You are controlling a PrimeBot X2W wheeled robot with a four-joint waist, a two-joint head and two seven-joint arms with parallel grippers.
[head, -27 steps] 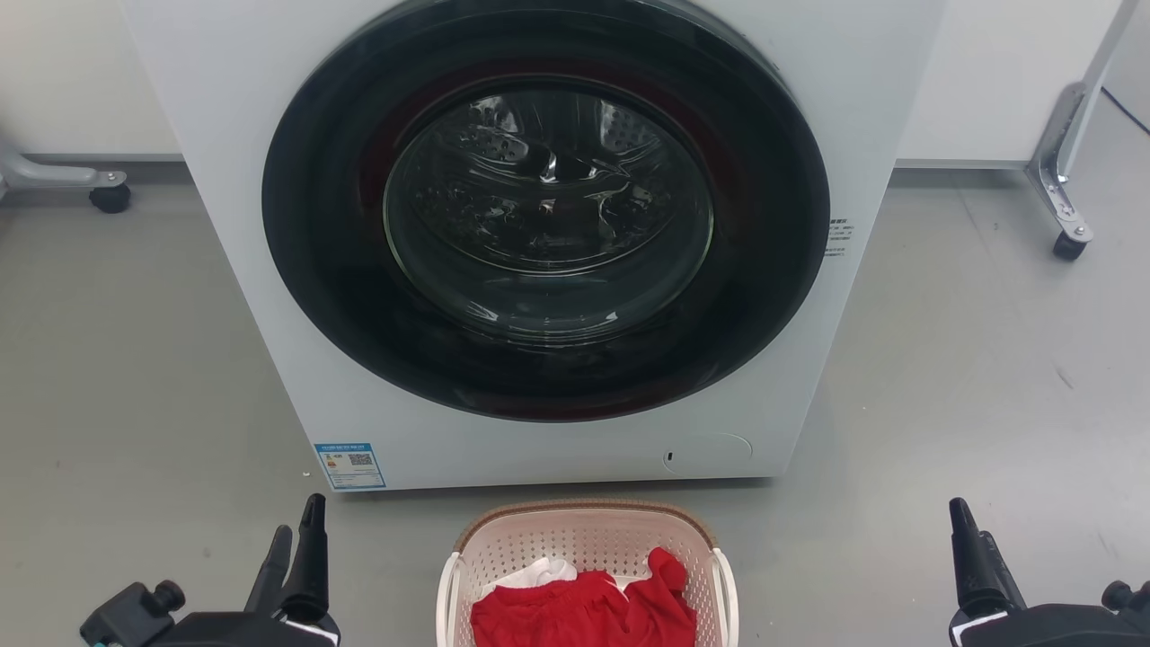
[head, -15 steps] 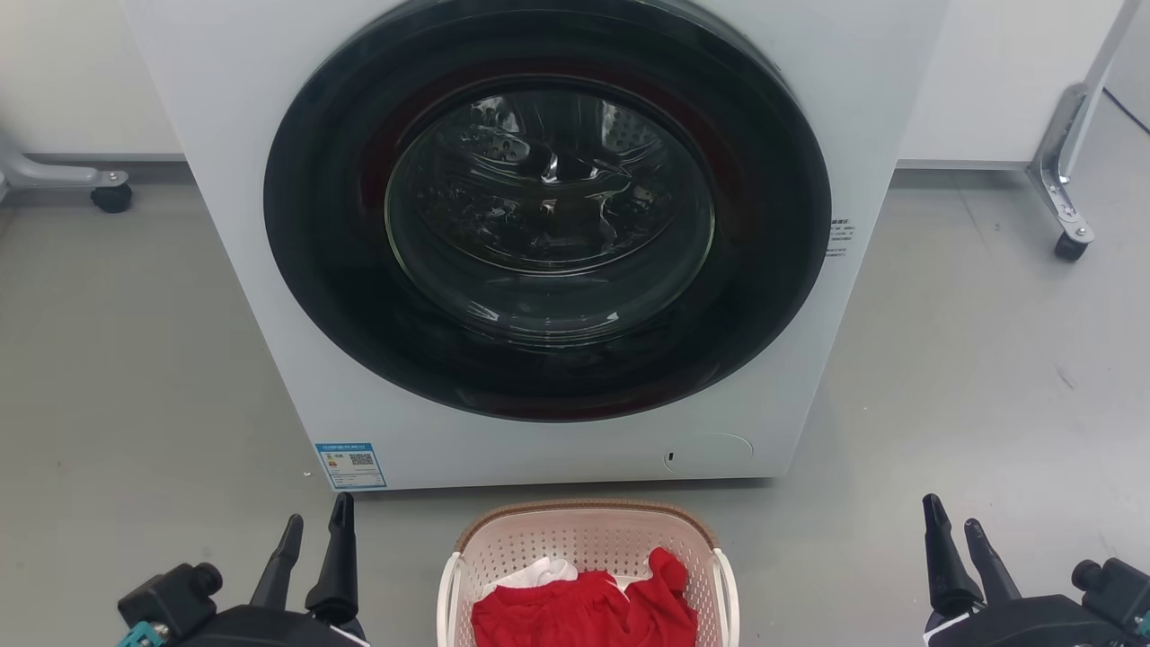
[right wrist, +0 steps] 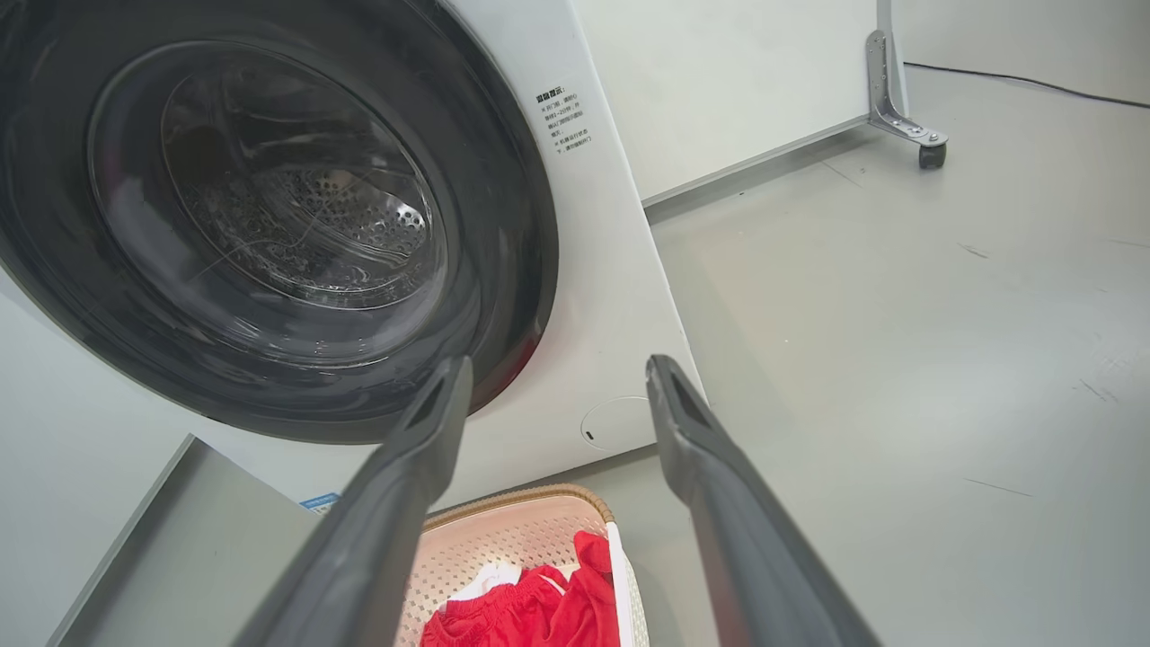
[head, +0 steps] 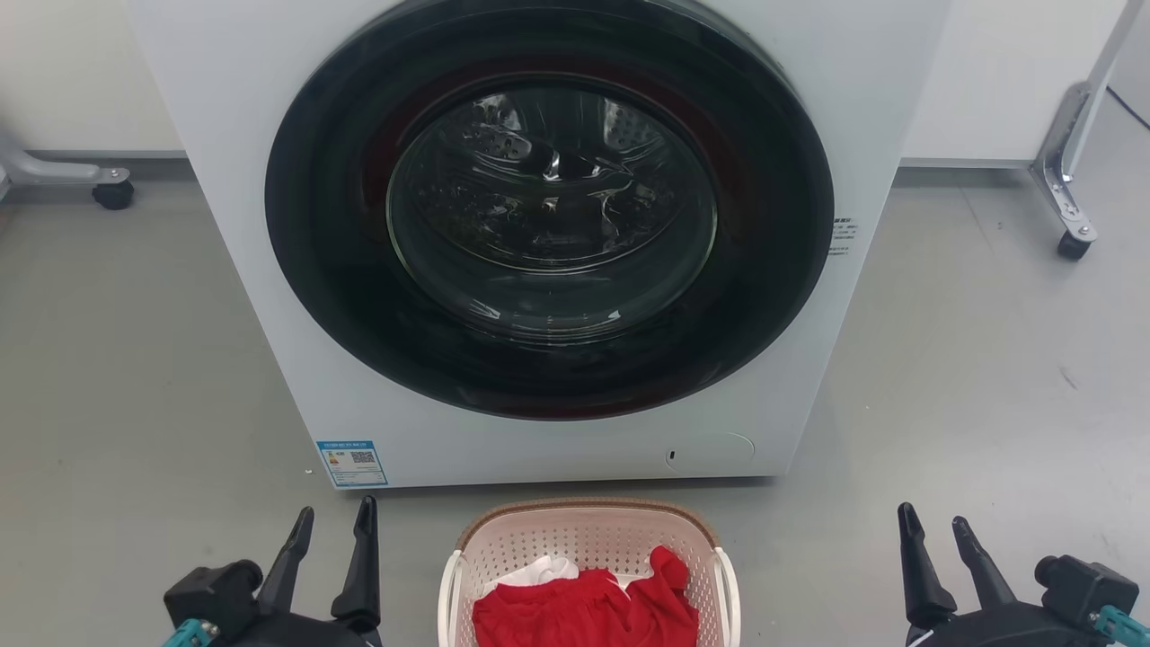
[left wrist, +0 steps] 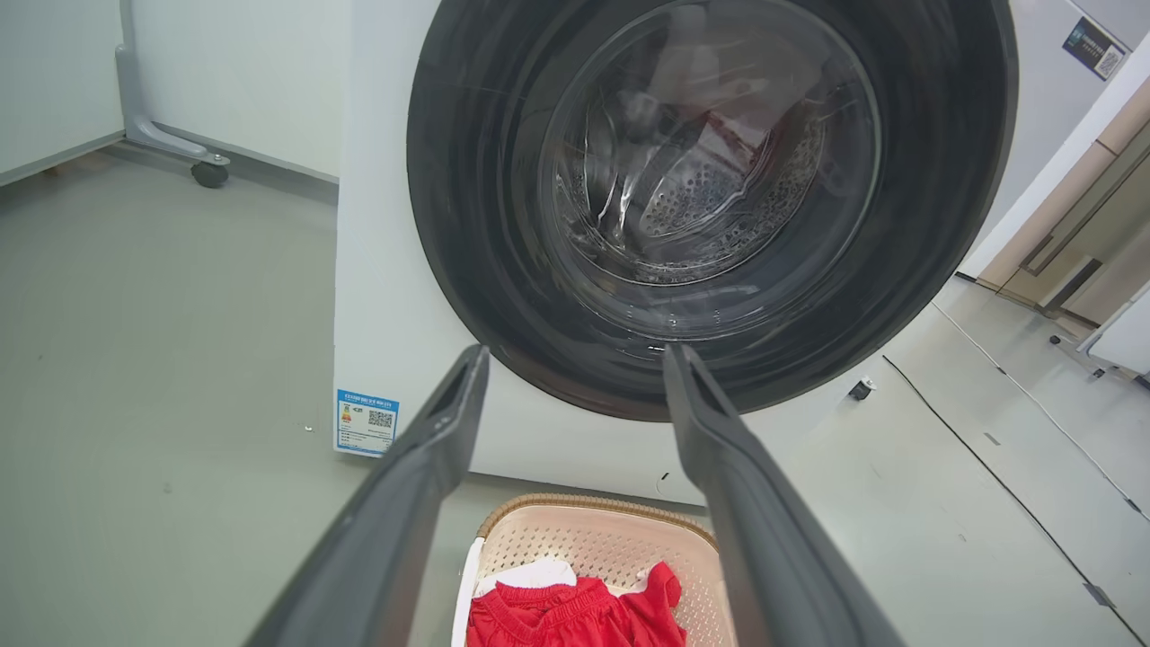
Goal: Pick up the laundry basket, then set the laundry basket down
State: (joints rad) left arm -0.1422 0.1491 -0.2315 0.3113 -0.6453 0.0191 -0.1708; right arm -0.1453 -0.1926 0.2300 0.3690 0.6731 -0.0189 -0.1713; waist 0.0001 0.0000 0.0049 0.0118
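Fronting the washer (head: 557,449), laundry basket (head: 584,537) apparently sits on grey floor (head: 135,359)

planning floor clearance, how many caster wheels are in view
2. The left caster wheel sits back left of the washing machine; the right caster wheel sits back right. Others may be hidden behind the machine.

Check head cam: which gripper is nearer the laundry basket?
Left. The left gripper sits close beside the laundry basket, on its left; the right gripper stands farther out on its right. Neither touches it.
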